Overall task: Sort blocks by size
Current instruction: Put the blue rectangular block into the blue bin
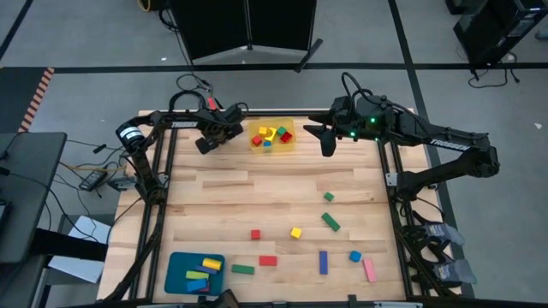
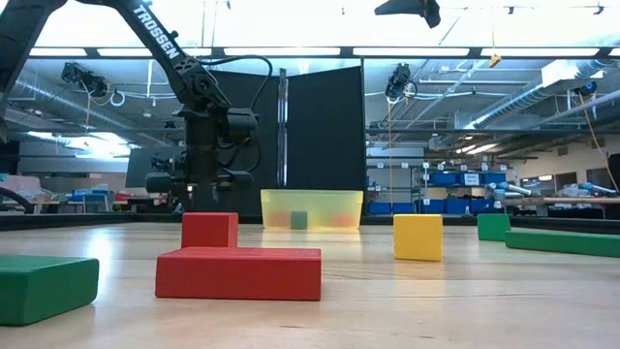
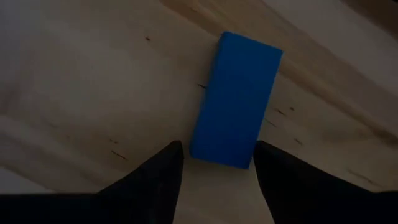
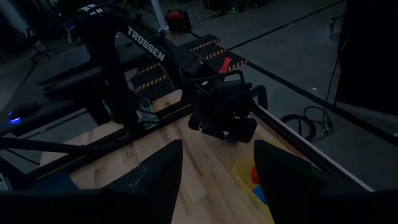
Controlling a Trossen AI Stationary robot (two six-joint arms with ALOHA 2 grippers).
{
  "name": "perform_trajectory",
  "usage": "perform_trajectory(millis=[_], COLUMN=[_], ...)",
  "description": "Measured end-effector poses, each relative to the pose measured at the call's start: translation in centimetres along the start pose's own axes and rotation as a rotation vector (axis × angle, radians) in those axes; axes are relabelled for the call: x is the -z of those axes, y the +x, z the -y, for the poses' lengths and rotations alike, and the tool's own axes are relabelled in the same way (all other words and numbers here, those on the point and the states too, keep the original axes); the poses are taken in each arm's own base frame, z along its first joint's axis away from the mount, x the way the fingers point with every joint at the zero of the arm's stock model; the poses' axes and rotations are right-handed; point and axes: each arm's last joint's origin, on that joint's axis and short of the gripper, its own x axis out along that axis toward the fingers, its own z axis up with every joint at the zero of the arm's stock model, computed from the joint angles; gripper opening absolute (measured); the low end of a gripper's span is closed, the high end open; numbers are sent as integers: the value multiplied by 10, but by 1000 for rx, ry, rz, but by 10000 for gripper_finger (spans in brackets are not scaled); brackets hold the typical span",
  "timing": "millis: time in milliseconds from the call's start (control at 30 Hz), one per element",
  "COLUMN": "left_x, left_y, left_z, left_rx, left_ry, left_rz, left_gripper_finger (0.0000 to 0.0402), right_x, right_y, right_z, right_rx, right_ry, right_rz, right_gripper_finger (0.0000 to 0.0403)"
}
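Observation:
My left gripper [image 1: 205, 142] is low over the table's far left corner, fingers open. A blue bar [image 3: 236, 99] lies flat on the wood, and its near end sits between the fingertips with a thin gap on each side. My right gripper [image 1: 328, 144] hangs open and empty over the far edge, right of the yellow tray [image 1: 292, 128], which holds several small cubes. The teal tray [image 1: 175, 258] at the near left holds several bars. Loose blocks lie across the near half, among them a red cube [image 1: 255, 233], a yellow cube [image 1: 295, 232] and another blue bar [image 1: 324, 261].
Also loose on the table are two green bars [image 1: 330, 222] [image 1: 243, 269], a red bar [image 1: 268, 260], a blue cube [image 1: 354, 256] and a pink bar [image 1: 369, 270]. Bare wood lies between the yellow tray and these blocks. Dark frame rails run along both side edges.

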Motion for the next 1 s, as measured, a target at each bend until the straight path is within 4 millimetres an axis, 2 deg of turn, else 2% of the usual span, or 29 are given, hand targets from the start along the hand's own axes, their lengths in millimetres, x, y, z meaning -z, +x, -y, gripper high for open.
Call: perform_trajectory(millis=[633,1000], left_x=[-4,-12], left_y=[-5,-3], left_z=[5,5], left_rx=[-21,-34], left_ry=[158,159], left_rz=[64,122], left_gripper_finger=[206,206], right_x=[0,0], right_y=[0,0], right_z=[0,0], right_rx=[0,0], right_ry=[26,32], right_rz=[0,0], right_gripper_finger=[209,209])
